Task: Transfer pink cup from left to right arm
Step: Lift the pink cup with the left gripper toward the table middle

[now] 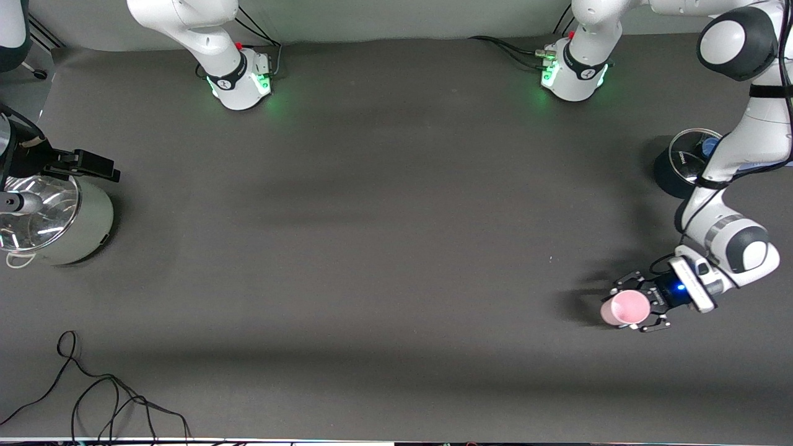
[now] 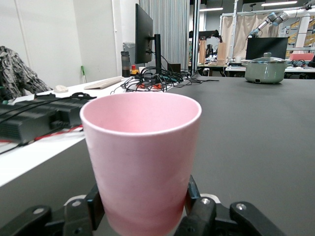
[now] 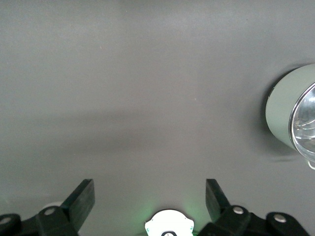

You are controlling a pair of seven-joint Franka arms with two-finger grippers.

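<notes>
The left gripper (image 1: 644,308) clamps the pink cup (image 1: 624,308) upright, at the left arm's end of the table. The right gripper (image 3: 150,196), fingers spread wide and empty, hangs beside the green pot (image 1: 59,217), well apart from the cup.

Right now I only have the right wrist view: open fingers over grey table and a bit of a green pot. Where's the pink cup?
Observer: The pink cup is at the left arm's end of the table, nearer the front camera than the black pot.
Operator: Is anything holding it?
Observer: Yes, the left gripper is shut on it; its fingers press both sides of the upright cup.
Operator: And where am I relative to it?
Observer: The right gripper is by the green pot at the right arm's end, so most of the table's length lies between you.
</notes>
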